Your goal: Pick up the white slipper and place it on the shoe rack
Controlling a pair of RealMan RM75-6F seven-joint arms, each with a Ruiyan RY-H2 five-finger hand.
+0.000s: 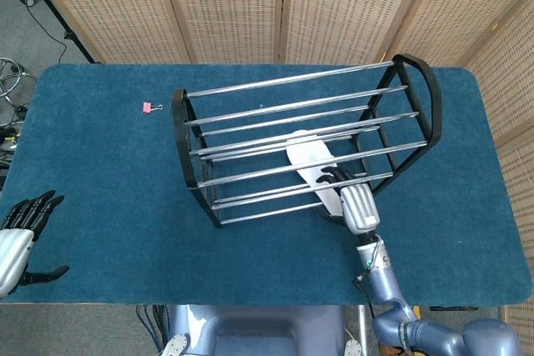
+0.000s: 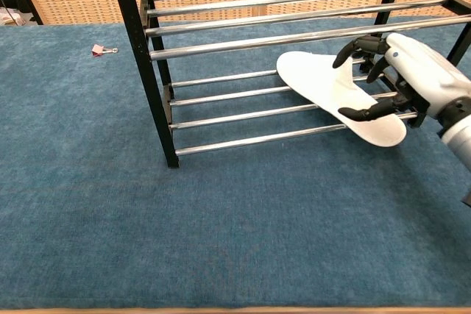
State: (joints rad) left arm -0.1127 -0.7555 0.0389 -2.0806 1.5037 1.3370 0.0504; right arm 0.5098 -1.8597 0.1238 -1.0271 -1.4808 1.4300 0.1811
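The white slipper [image 2: 335, 93] [image 1: 310, 161] lies flat on the lower bars of the black and chrome shoe rack [image 2: 140, 42] [image 1: 179, 122], its heel sticking out over the front bar. My right hand [image 2: 401, 79] [image 1: 350, 200] hovers at the heel end with its fingers spread, and they hold nothing. Several fingertips still reach over the slipper's edge. My left hand [image 1: 21, 227] hangs at the table's front left corner with its fingers apart and nothing in them; the chest view does not show it.
A small pink binder clip [image 1: 148, 107] [image 2: 98, 50] lies on the blue cloth left of the rack. Wicker screens stand behind the table. The rack's right end frame [image 1: 430, 106] rises just beyond my right hand.
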